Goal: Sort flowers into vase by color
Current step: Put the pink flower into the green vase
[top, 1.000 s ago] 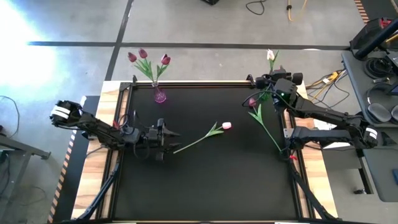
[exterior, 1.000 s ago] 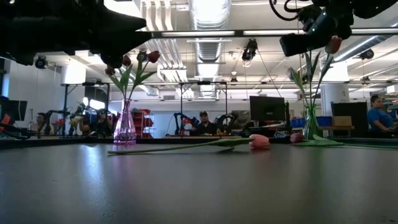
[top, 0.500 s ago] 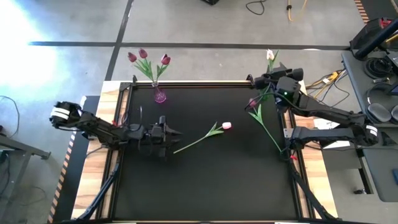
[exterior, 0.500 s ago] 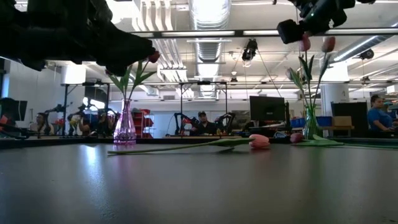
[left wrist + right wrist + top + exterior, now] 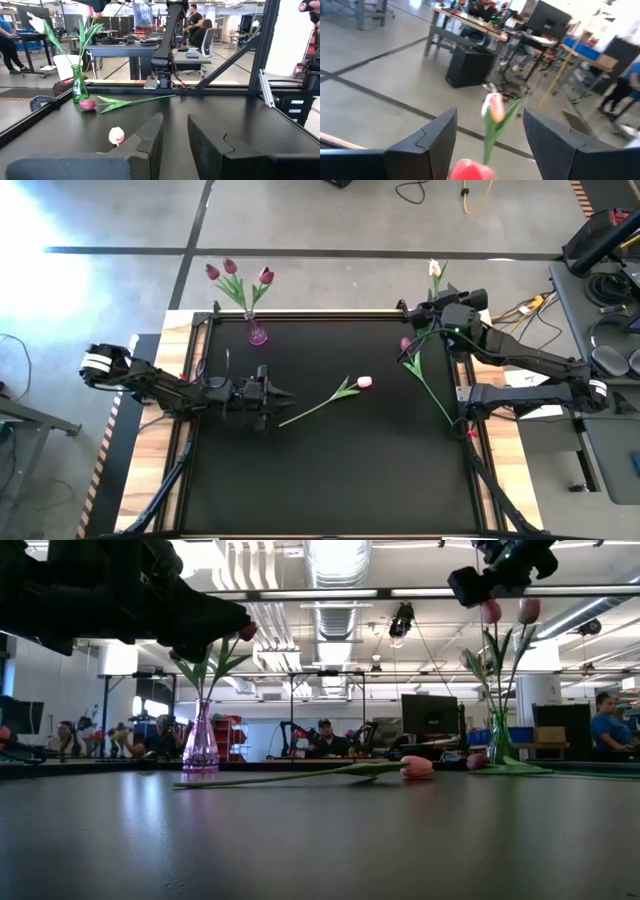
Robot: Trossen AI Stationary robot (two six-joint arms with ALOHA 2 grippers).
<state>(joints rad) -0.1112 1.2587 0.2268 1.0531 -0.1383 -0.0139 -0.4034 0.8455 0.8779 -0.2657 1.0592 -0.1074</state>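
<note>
A pale pink tulip (image 5: 364, 382) lies flat on the black table, its stem running toward my left gripper (image 5: 288, 393). That gripper hovers level just short of the stem's end. Its fingers (image 5: 150, 137) stand a little apart with nothing between them. A purple vase (image 5: 257, 333) at the far left holds three dark magenta tulips (image 5: 230, 268). At the far right a green vase (image 5: 497, 745) holds tulips (image 5: 490, 610). A magenta tulip (image 5: 405, 343) lies on the table beside it. My right gripper (image 5: 489, 117) hangs open above those heads, touching none.
A black frame rail (image 5: 320, 314) runs along the table's far edge behind both vases. The lying magenta tulip's long stem (image 5: 435, 395) stretches along the right side. Beyond the table are desks, chairs and people (image 5: 326, 736).
My right gripper has risen away from the tulips in the green vase; their two heads now stand free below it in the low view. The lying tulips have not moved.
</note>
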